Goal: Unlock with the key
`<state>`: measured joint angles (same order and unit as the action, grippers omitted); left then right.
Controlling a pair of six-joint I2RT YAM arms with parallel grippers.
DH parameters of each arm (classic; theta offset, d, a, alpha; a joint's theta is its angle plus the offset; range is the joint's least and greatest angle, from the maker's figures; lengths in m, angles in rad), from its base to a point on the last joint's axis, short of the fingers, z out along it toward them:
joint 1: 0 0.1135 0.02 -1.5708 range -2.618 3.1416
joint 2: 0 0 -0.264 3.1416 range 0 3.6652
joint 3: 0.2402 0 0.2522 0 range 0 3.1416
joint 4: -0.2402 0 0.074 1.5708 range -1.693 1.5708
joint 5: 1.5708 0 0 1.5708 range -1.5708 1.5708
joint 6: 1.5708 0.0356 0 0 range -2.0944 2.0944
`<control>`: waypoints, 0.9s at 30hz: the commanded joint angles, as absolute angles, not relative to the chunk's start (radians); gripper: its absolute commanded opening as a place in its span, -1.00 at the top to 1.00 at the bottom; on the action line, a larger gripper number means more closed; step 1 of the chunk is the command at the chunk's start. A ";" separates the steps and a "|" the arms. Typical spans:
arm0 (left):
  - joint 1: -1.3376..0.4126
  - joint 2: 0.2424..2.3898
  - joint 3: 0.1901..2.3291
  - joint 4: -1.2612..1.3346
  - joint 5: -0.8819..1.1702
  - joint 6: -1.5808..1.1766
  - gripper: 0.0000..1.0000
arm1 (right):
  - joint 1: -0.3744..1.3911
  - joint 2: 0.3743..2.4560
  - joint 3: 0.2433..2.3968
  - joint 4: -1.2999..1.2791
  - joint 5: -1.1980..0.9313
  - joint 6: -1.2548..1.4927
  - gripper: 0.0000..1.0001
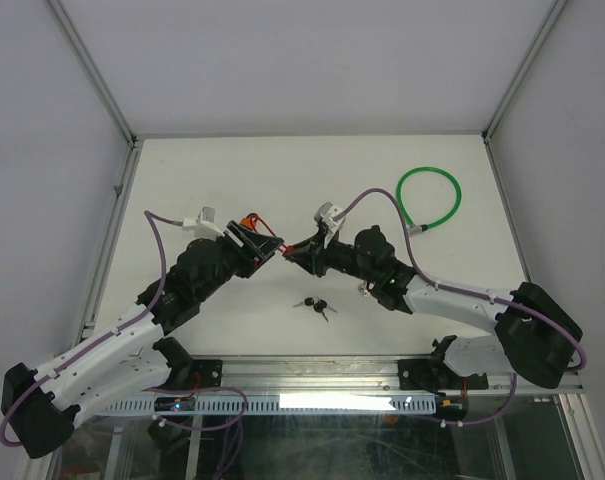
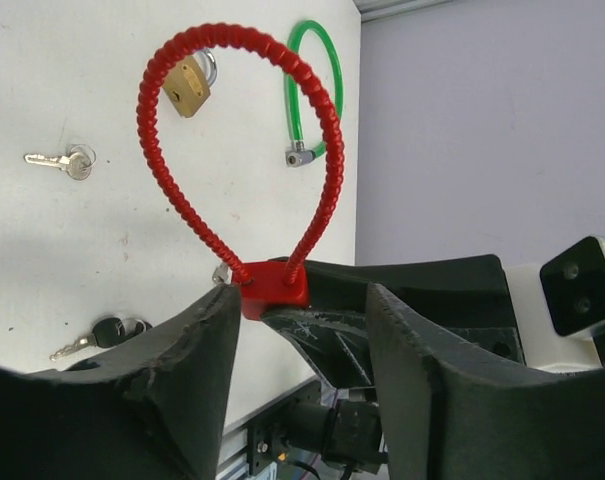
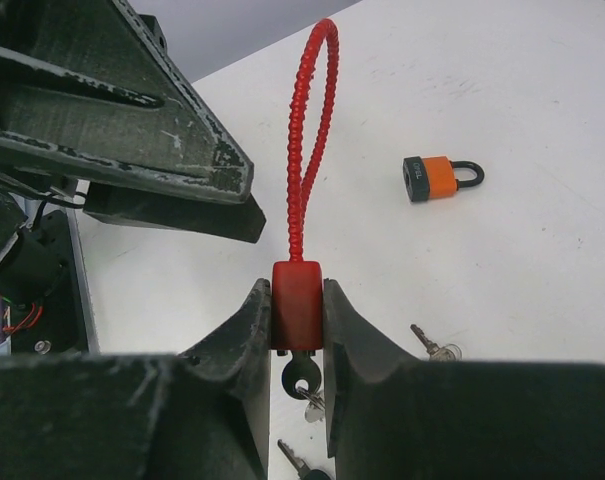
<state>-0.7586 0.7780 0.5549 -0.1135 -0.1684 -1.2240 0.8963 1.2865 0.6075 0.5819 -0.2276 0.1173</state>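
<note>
Grey walls enclose a white bench (image 1: 282,175), shown from above and from both wrists. Over the middle of it, where the two arms meet, the red cable lock (image 3: 298,300) is held clear of the surface. The right pincer (image 3: 298,297) is clamped on the lock's block-shaped body, one finger on each flat side, and the ribbed cable loop stands away from it. A black-headed key (image 3: 302,377) hangs directly under the lock body and appears to sit in the keyhole, though the slot itself is hidden. Facing the lock from the other side, the left pincer (image 2: 302,305) has its fingers spread and grips nothing.

Well beyond the lock lie a green cable lock (image 1: 429,197), an orange padlock (image 3: 437,178) and a brass padlock (image 2: 187,88). Loose keys (image 1: 315,305) lie on the bench on the side of the lock nearer the arm bases.

The step in hand is probably turning the key. To do it well, the right pincer should hold the body firm and steady. The left should come in below the lock, close on the flat faces of the key's head, and twist about the key's own axis without pulling outward or bending it.
</note>
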 commanded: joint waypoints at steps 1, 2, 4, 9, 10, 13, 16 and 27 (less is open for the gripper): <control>-0.757 0.804 0.639 -0.117 -0.198 -1.207 -0.01 | 0.905 1.283 0.603 0.684 -0.199 0.112 1.00; -0.756 0.814 0.648 -0.118 -0.198 -1.205 0.04 | 0.905 1.281 0.598 0.694 -0.193 0.119 1.00; -0.756 0.831 0.655 -0.122 -0.191 -1.210 0.10 | 0.906 1.273 0.589 0.708 -0.185 0.128 1.00; -0.757 0.837 0.623 -0.123 -0.200 -1.265 0.18 | 0.907 1.264 0.580 0.719 -0.182 0.142 1.00; -0.756 0.836 0.620 -0.122 -0.199 -1.272 0.21 | 0.907 1.263 0.577 0.725 -0.177 0.147 1.00; -0.757 0.822 0.607 -0.125 -0.203 -1.293 0.24 | 0.907 1.258 0.556 0.754 -0.150 0.169 1.00; -0.757 0.807 0.577 -0.126 -0.213 -1.336 0.27 | 0.907 1.251 0.542 0.776 -0.127 0.182 1.00; -0.756 0.869 0.576 -0.119 -0.199 -1.362 0.35 | 0.907 1.249 0.534 0.806 -0.148 0.215 1.00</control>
<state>-0.7582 0.8467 0.5522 -0.1574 -0.2031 -1.3506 0.9012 1.2858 0.5266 0.6868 -0.1532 0.1936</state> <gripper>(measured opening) 0.336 0.206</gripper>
